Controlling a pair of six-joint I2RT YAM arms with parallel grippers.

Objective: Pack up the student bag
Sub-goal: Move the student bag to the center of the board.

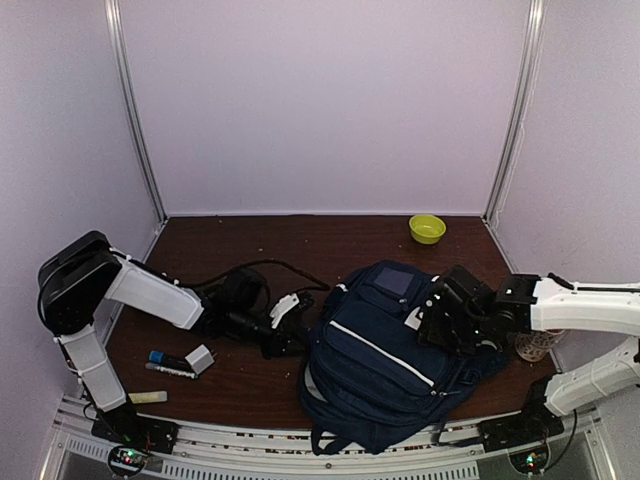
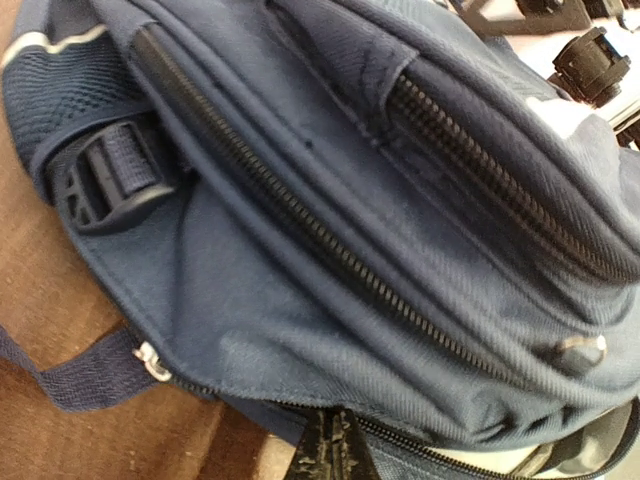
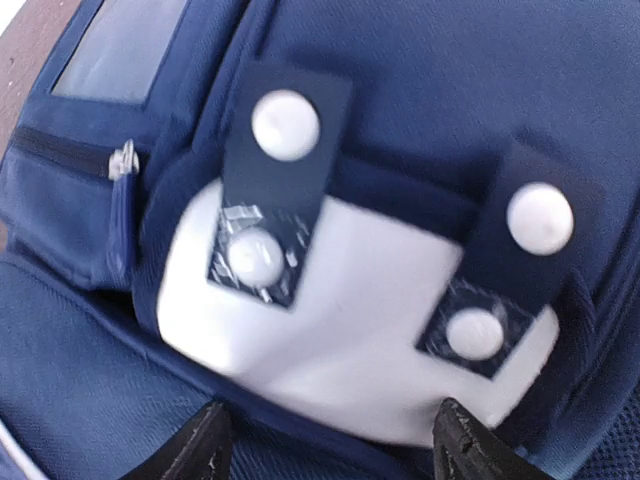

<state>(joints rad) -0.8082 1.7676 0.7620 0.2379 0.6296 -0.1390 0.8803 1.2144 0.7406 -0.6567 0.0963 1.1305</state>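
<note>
Right wrist: spread fingers (image 3: 200,452) hover above white patch (image 3: 350,330) on student bag (image 3: 450,80)

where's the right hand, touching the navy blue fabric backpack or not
Cannot tell. Right wrist view: the right hand hangs open before the navy blue fabric backpack, but neither contact nor gap shows plainly.

We find the student bag (image 1: 385,360) lower centre-right in the top view, left gripper (image 1: 288,322) just left of it, right gripper (image 1: 452,318) over its right side. A bowl (image 1: 427,228) sits behind, upper right; a block (image 1: 200,358) and a pen (image 1: 170,369) lie lower left.
</note>
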